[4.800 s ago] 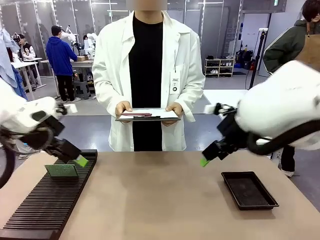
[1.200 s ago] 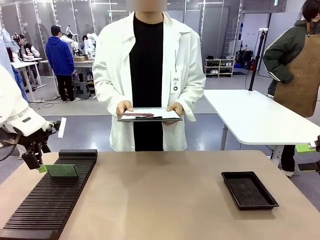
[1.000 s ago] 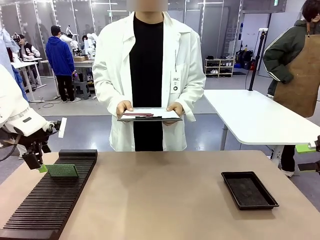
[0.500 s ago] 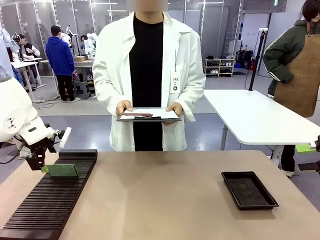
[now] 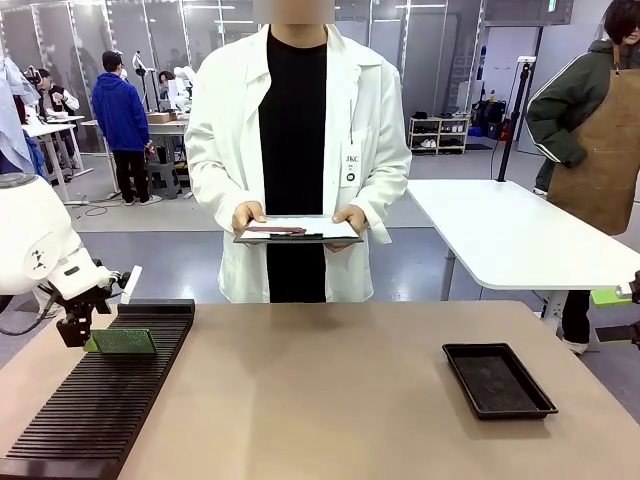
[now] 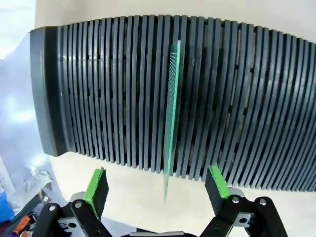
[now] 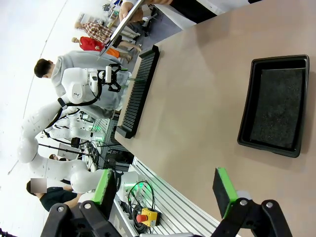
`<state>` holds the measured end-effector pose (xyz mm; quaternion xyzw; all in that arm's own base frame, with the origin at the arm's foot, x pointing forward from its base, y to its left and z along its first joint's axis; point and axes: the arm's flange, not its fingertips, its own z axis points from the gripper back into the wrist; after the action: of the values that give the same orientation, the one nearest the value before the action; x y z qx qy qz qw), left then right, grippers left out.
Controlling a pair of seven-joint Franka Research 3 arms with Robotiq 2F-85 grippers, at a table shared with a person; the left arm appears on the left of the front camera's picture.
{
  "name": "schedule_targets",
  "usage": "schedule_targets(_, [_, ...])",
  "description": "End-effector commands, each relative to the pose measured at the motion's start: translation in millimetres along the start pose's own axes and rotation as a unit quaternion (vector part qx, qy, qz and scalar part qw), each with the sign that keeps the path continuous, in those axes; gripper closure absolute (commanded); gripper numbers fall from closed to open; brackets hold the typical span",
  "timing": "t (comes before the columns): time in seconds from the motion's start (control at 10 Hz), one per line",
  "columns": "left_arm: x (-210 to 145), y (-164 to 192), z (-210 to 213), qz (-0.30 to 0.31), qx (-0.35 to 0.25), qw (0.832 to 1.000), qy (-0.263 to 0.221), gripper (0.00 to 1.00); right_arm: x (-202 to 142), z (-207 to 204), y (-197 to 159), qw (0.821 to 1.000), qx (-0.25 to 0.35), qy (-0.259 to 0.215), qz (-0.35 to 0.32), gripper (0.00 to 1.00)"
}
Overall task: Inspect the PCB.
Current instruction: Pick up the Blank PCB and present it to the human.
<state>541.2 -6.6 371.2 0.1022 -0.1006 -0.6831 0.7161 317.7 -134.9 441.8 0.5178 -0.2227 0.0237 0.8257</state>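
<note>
The green PCB (image 5: pixel 122 341) stands on edge in a slot of the black slotted rack (image 5: pixel 90 410) at the table's left. My left gripper (image 5: pixel 86 336) sits at the board's left end. The left wrist view shows the PCB (image 6: pixel 171 113) edge-on, its near end between the open left gripper's (image 6: pixel 157 183) green pads (image 6: pixel 97 183), with a gap on both sides. At the far right edge of the front view my right gripper (image 5: pixel 615 315) hangs off the table. It is open (image 7: pixel 164 188) and holds nothing.
A shallow black tray (image 5: pixel 498 380) lies at the table's right, also in the right wrist view as the tray (image 7: pixel 274 106). A person in a white coat stands at the far side holding a dark clipboard (image 5: pixel 297 232). Another white table (image 5: pixel 510 240) stands behind right.
My left arm has swung from the PCB's right side to its left end and edged closer. The right arm has pulled back off the table to the right edge.
</note>
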Motion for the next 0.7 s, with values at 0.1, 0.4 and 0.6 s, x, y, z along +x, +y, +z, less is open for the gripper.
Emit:
schedule_targets(0.1, [4,10,-14,-0.003,-0.007,1.0,0.0,0.0,2,0,0,1.0,0.007,-0.006,0.011,0.0])
schedule_targets(0.4, [2,12,-28,0.001,-0.028,0.999,0.014,0.89,2,0,0,1.0,0.007,-0.006,0.011,0.0])
schedule_targets(0.6, [4,12,-30,-0.008,-0.035,0.999,0.009,1.0,2,0,0,1.0,0.007,-0.006,0.011,0.0])
